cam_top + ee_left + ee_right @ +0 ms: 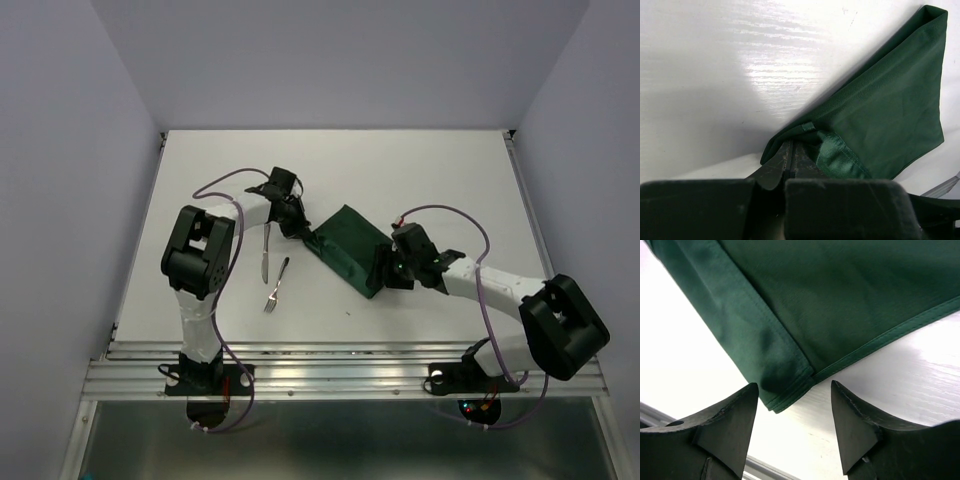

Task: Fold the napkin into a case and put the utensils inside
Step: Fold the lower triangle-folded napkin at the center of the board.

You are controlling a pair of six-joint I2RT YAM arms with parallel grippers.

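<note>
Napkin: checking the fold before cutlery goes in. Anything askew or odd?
Nothing spilled or damaged. The napkin lies diagonally, one corner pinched in the left gripper; knife and fork lie outside it.

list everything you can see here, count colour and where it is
napkin: one, dark green, folded, mid-table between the grippers
knife: one, silver, on the table left of the napkin
fork: one, silver, just right of the knife, nearer the front edge
table: one, white, under everything
cables: two, purple, one looping on each side
arms: two, black and white, bases at the near edge
left gripper: one, black, shut on the napkin's left corner
right gripper: one, black, open, at the napkin's near corner
</note>
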